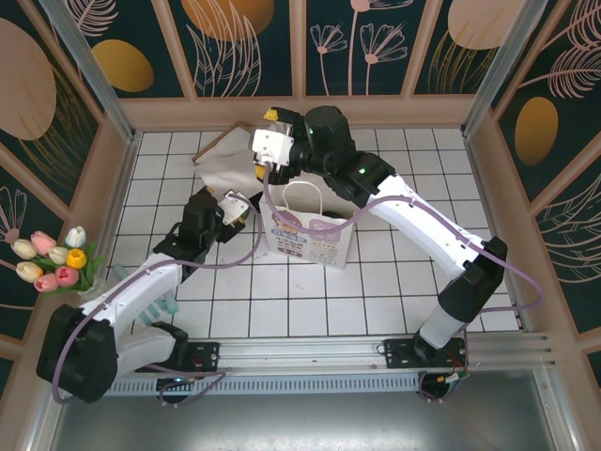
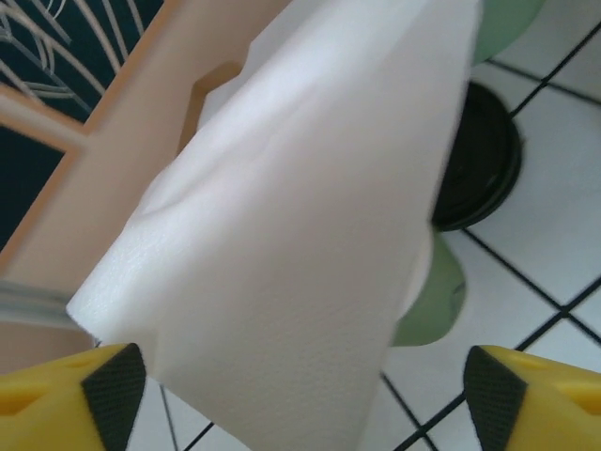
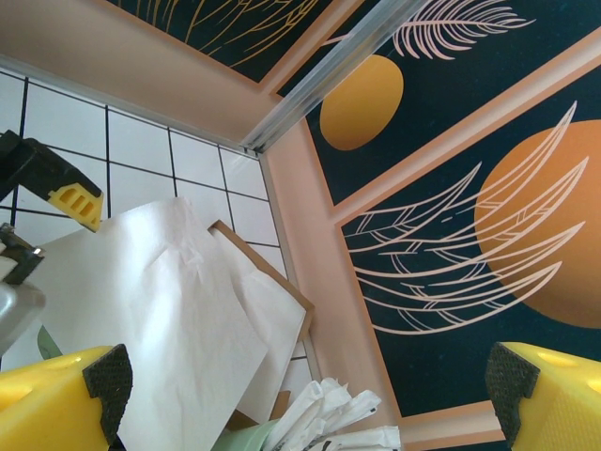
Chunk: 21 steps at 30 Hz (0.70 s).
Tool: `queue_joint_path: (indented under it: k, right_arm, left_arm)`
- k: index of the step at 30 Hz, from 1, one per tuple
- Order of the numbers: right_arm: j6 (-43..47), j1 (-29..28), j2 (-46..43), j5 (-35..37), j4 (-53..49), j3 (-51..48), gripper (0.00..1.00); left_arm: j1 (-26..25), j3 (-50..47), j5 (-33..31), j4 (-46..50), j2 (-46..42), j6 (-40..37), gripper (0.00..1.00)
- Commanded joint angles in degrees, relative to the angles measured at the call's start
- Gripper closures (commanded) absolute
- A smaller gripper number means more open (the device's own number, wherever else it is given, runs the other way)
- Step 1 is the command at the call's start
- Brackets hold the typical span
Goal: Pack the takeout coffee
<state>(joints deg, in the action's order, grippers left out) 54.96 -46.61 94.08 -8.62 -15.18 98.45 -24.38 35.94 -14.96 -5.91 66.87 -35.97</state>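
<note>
The takeout coffee (image 2: 484, 155) is sitting on the tiled bench (image 1: 394, 291), ahead of the left gripper (image 2: 302, 390) and off to its right side. You are seeing mostly its dark round top; a white sheet (image 2: 282, 235) is hanging in front and is covering the near part of the cup and most of its wall.

I am judging it as a light thing with a soft paper wall. If there is drink inside it is becoming heavier and will slosh, and this I cannot tell. A hard squeeze is likely to dent the wall or pop the top, and the top itself is looking smooth, so it is giving poor grip. You are better taking it on the wall, a little under the rim of the top, across the full width – and keeping it upright all the way.

The left jaws are standing wide apart with nothing clamped, although the sheet is lying between them and the cup. The right gripper (image 3: 310, 381) is hovering over the far side of the bench, a little left of the middle, with its jaws also wide apart and empty; below it are lying the same sheet, the pale green cup (image 3: 246, 437) and its paper-wrapped sticks (image 3: 329, 418).

The printed paper bag (image 1: 315, 235) is standing upright in the middle of the bench, just beside the left gripper – the mouth is looking open enough for a cup.
</note>
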Motion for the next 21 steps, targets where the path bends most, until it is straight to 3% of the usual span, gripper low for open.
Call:
queue_joint_path:
  k: [1,7,12,17,21]
  right_arm:
    - [-1.0,-0.5,-2.3,-0.9,2.3,-0.9,0.02]
    - [-1.4,-0.5,-2.9,-1.2,1.5,-0.8,0.02]
    - [-1.7,-0.5,-3.7,-1.5,1.9,-1.6,0.02]
    - [-3.5,-0.5,-4.9,-1.4,2.3,-2.4,0.02]
    - [-11.4,0.6,-5.1,-0.5,0.5,1.1,0.02]
  left_arm:
    - [-0.1,-0.1,-5.7,-6.6,0.7,-4.1,0.2]
    - [-0.1,-0.3,-1.8,-5.6,-1.7,-2.4,0.7]
    - [-0.1,0.4,-0.4,-4.1,-2.8,-1.2,1.0]
    - [-0.1,1.8,-1.9,-8.9,-4.7,2.0,1.0]
    - [0.3,10.1,-3.1,-7.1,-4.7,5.5,1.0]
